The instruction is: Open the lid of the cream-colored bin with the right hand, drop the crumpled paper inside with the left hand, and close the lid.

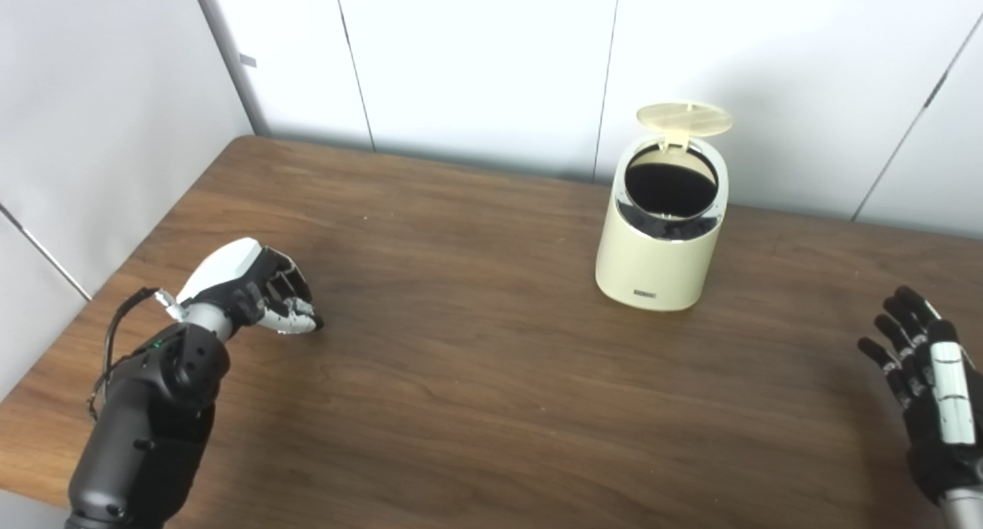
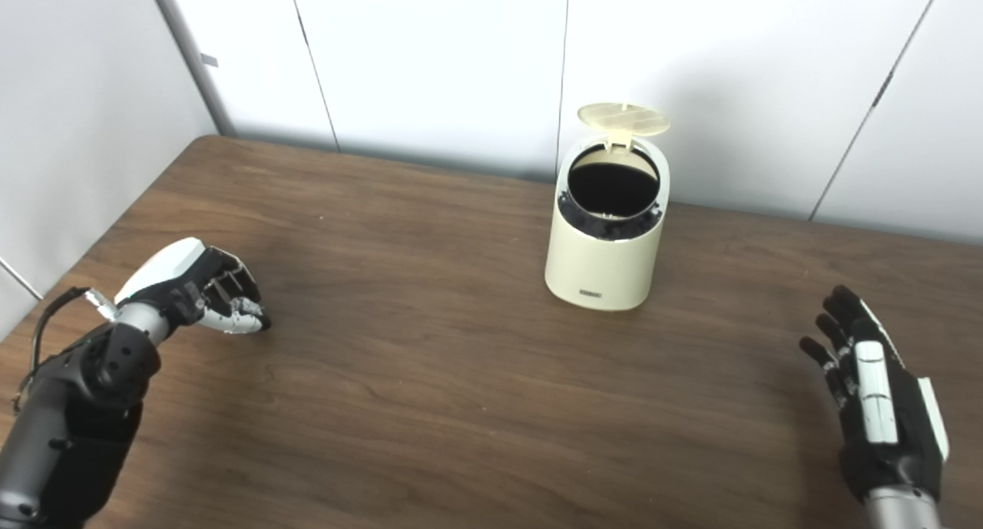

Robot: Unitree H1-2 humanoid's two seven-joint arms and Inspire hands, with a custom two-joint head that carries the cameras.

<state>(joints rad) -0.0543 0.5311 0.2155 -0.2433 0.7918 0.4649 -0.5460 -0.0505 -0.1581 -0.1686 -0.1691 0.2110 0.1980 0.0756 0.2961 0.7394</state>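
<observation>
Your bin (image 1: 659, 237) stands with its lid (image 1: 683, 119) up. Your left hand (image 1: 257, 285) is curled shut on the table (image 1: 476, 375), holding nothing visible; your right hand (image 2: 875, 395) is spread.

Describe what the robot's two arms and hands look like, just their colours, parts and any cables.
The left hand has a white back shell over black fingers with pale tips, a silver wrist, and a bulky matte black forearm with a thin black cable looped beside it and a small green light. The right hand is black with white plates along its back and a silver wrist.
</observation>
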